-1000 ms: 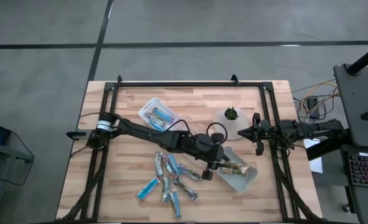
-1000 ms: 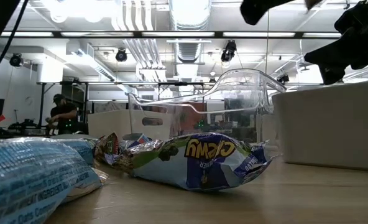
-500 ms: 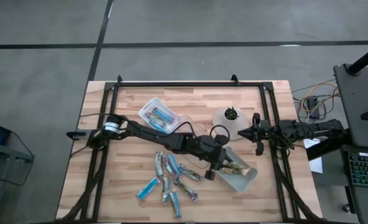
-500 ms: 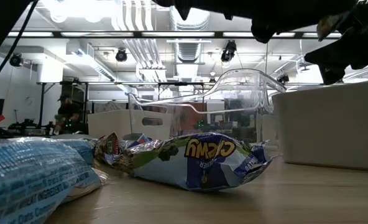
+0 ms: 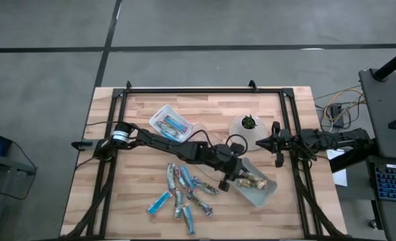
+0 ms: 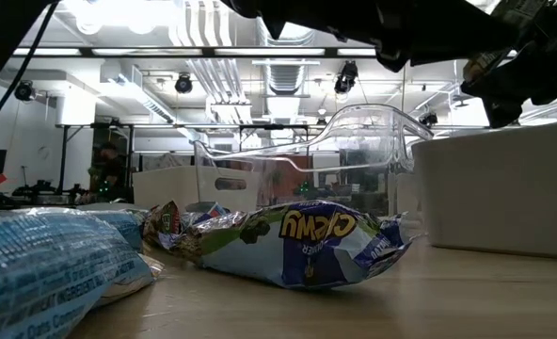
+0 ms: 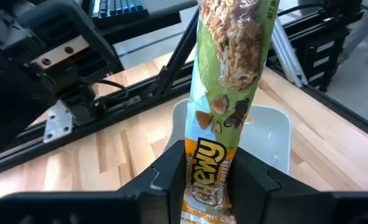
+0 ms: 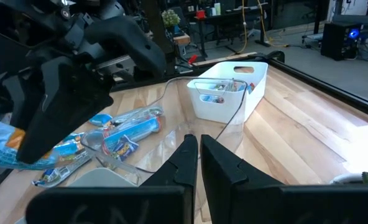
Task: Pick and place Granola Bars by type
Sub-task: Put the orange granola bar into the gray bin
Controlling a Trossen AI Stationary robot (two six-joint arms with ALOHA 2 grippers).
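— What can't you make out from where you are?

— The low view cuts my arms off at the top, and the blue bar (image 6: 302,243) fills the front of it.

— And the room?

— A pale wooden table (image 5: 138,107) on grey floor; behind it, a workshop with ceiling lights.

— What lies around you?

— Leftmost, a tray (image 5: 174,124) with blue bars, then the loose pile of granola bars (image 5: 183,193). My left pincer (image 7: 207,180) is clamped on a greenish-tan bar (image 7: 230,74), above the white tray (image 5: 261,191). A white pot (image 5: 247,127) stands beside it. My right pincer (image 8: 199,149) waits at the right edge, fingers pressed together.
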